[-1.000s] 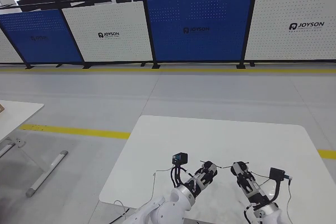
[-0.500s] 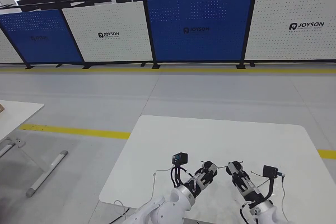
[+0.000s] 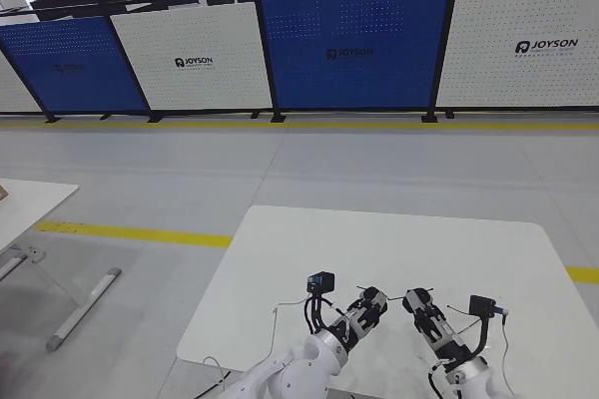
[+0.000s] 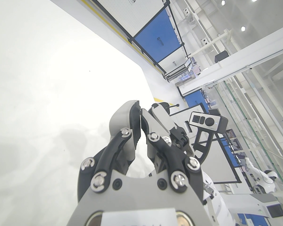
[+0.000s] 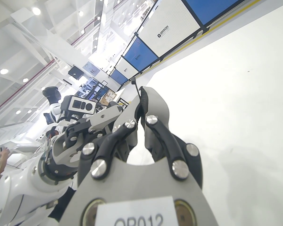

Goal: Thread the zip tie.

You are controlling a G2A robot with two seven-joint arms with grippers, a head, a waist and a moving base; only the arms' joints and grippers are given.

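The zip tie is a thin black strip, pinched between the closed fingertips of the right gripper, so that just a short end pokes out past them. That free end carries the small square head and runs nearly straight on from the fingertips. It is held in the air above the white table, not lying on it.

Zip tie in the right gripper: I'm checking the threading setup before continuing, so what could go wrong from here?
The right gripper pinches the zip tie with a short end sticking out; it might slip or bend. The left gripper sits shut close beside it, so the two could collide.
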